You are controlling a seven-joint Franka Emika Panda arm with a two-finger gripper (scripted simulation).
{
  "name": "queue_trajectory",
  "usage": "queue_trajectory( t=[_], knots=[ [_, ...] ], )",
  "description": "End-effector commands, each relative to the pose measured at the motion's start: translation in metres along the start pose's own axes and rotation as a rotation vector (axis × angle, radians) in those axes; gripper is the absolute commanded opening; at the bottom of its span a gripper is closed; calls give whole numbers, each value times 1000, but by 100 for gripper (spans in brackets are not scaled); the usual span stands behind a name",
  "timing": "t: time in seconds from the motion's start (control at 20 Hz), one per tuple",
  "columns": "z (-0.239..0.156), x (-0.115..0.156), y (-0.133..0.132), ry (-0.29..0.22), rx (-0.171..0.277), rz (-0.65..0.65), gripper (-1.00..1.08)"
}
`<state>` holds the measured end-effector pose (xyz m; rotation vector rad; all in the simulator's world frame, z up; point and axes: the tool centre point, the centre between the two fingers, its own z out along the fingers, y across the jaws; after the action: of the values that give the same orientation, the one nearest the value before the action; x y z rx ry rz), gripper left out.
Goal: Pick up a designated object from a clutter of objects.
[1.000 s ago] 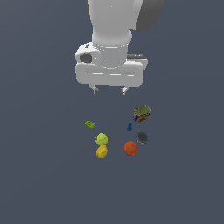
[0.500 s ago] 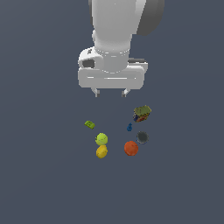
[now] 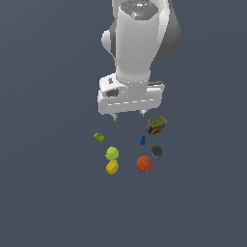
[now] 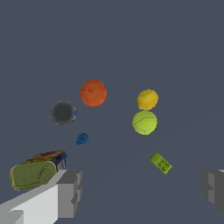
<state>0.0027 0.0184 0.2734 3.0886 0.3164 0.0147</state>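
The tiny dark blue piece (image 3: pixel 143 140) lies on the grey floor among the clutter, between the multicoloured box (image 3: pixel 157 125) and the dark grey disc (image 3: pixel 157 152). In the wrist view the blue piece (image 4: pixel 82 139) sits between the disc (image 4: pixel 63 112) and the box (image 4: pixel 37 169). My gripper (image 3: pixel 128 116) hangs above the clutter, to the exterior view's left of the box. It is open and empty. Its fingers (image 4: pixel 68 192) stand wide apart in the wrist view.
An orange-red ball (image 3: pixel 144 163), a green ball (image 3: pixel 112 153), a yellow ball (image 3: pixel 112 167) and a flat green block (image 3: pixel 99 137) lie close by. In the wrist view the block (image 4: pixel 161 162) lies between the fingers, nearer the other finger (image 4: pixel 213 188).
The gripper has come lower toward the clutter and shifted slightly to the exterior view's right. The objects have not moved.
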Motion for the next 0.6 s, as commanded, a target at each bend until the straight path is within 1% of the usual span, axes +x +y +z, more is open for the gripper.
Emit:
queue_trajectory(
  t=[0.0,0.25,0.55],
  knots=[
    [20,1,-10,-1,0,-77,100],
    [63,0,-32,-2,4,-253,100],
    [113,-8,-60,0,14,-463,100]
  ],
)
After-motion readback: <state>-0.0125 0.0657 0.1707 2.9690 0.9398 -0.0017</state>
